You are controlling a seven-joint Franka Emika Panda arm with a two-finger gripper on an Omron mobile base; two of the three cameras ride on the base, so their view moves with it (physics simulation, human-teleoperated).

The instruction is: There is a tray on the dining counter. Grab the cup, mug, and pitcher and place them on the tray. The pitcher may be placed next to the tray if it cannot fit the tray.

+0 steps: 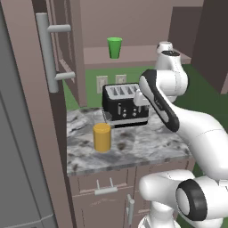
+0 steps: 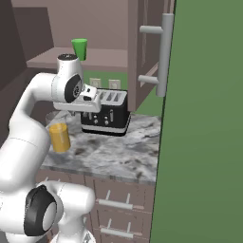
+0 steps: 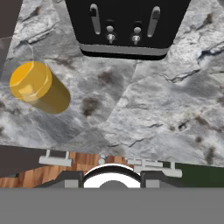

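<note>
On the small marbled counter [image 1: 147,147], near its left front corner, the pitcher [image 1: 102,137] stands upright in front of the toaster [image 1: 124,103], so we should lower the gripper straight over it and centre it, though we cannot tell how wide the pincer is.

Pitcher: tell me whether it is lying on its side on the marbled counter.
No, the pitcher stands upright on the small marbled counter, left of the black toaster.
</note>
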